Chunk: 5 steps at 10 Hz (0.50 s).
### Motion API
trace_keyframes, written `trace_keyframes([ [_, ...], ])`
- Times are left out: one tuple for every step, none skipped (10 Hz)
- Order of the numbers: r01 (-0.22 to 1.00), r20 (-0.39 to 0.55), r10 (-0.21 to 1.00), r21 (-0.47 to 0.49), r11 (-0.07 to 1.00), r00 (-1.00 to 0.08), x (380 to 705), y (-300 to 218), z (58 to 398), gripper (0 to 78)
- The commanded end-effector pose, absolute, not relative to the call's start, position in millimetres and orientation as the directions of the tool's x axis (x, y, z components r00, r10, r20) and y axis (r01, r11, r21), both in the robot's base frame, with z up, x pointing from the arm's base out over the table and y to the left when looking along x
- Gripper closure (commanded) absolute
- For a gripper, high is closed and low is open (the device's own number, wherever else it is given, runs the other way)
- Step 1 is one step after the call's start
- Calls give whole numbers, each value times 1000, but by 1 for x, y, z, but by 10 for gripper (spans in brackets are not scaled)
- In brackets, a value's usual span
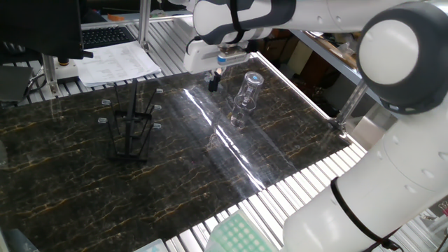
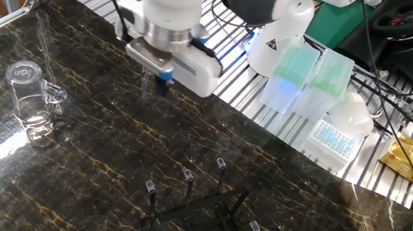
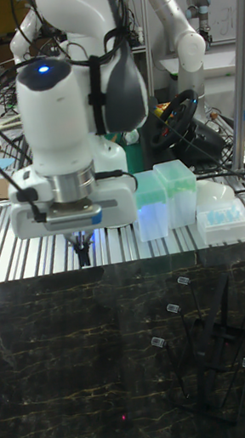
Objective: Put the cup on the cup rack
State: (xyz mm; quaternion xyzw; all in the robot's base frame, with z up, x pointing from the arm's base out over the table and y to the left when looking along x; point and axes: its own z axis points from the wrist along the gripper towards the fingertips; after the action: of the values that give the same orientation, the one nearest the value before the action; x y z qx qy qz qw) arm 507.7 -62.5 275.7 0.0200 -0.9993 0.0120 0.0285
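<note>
Gripper [image 2: 163, 87] fingers small and dark, with no visible gap in any view. Glass cup [image 1: 246, 98] lies outside the tall fixed view. Rack [image 2: 197, 211] base cut off by bottom edge in the other fixed view.
</note>
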Motion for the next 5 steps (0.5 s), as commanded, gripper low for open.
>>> trace_keyframes([
  [-18, 52, -16, -27, 999, -999, 513, -82, 271, 776],
  [10, 39, 11, -26, 1000, -999, 514, -87, 264, 776],
  [26, 29, 27, -26, 999, -999, 516, -87, 259, 776],
  [29, 20, 30, -25, 999, -999, 520, -89, 256, 776],
  [24, 20, 25, -23, 999, -999, 527, -93, 255, 776],
])
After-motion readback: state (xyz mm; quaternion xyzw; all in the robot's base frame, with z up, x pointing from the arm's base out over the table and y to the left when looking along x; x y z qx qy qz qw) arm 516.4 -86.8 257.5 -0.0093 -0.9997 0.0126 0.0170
